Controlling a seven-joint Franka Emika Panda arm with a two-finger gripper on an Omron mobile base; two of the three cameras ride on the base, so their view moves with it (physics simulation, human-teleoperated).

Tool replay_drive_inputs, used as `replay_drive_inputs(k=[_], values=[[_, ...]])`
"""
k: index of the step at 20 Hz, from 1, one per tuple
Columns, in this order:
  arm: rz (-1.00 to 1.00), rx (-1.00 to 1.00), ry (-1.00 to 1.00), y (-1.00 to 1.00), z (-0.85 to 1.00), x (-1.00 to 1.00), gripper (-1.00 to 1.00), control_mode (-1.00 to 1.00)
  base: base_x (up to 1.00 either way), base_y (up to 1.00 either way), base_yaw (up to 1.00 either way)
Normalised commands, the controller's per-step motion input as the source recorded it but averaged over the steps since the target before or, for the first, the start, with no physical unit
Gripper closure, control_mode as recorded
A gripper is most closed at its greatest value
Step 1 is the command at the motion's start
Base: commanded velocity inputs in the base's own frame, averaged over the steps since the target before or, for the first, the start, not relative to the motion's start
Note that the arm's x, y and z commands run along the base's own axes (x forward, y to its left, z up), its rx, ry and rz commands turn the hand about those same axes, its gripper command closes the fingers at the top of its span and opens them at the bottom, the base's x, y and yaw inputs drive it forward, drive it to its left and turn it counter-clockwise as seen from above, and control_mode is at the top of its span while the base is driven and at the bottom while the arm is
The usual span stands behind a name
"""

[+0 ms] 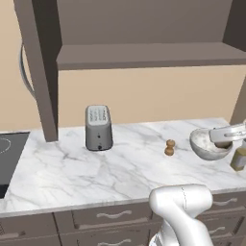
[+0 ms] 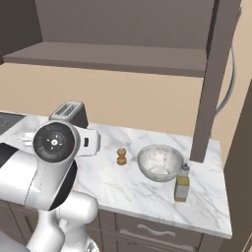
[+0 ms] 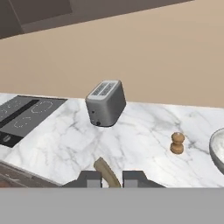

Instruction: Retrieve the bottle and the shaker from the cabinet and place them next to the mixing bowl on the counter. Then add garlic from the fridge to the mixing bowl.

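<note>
The shaker [image 2: 121, 156] stands upright, knob up, left of the mixing bowl [image 2: 160, 162].

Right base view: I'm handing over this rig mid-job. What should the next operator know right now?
End effector: shut, above the counter's front edge; a thin tan strip sits between its tips, and I cannot tell what it is.
Bottle: upright on the counter, just right of the bowl.
Shaker: upright on the counter, left of the bowl.
Done: both are out of the cabinet and beside the bowl.
Left: put the garlic in the bowl.
</note>
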Motion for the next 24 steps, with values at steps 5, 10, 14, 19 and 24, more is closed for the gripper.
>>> replay_drive_inputs(k=[5, 10, 14, 19, 24], values=[[0.00, 0.00, 0.00, 0.00, 0.00, 0.00, 1.00, 1.00, 0.40, 0.00, 0.13], [-0.01, 0.00, 0.06, -0.02, 0.00, 0.12, 1.00, -1.00, 0.00, 0.00, 0.00], [-0.19, 0.00, 0.14, -0.15, -0.01, 0.01, 1.00, -1.00, 0.00, 0.00, 0.00], [-0.32, 0.00, 0.07, -0.44, -0.06, 0.04, 1.00, -1.00, 0.00, 0.00, 0.00], [-0.37, 0.00, 0.00, -0.79, -0.16, 0.03, 1.00, -1.00, 0.00, 0.00, 0.00]])
